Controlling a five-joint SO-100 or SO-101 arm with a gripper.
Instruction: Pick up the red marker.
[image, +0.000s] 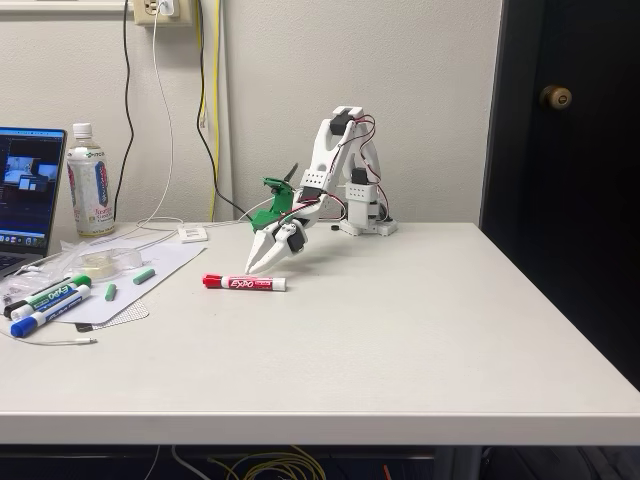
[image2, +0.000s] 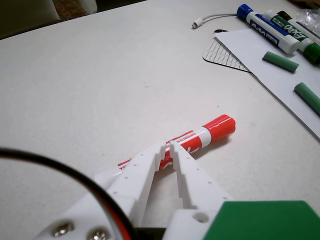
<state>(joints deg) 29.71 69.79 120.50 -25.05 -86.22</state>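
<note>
White plastic pincer (image2: 168, 146), tapered fingers nearly closed, hovered over the cylindrical red marker (image2: 207, 134) on matte bench (image2: 100, 75).

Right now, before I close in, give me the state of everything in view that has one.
red marker: capped, lying flat on the table, not lifted.
gripper: lowered over the marker's barrel, fingertips nearly together, no grip visible.
green marker: capped, lying flat.
blue marker: capped, lying beside the green one.
bottle: upright, cap on.
laptop: open, screen lit.
door: looks shut.
</note>
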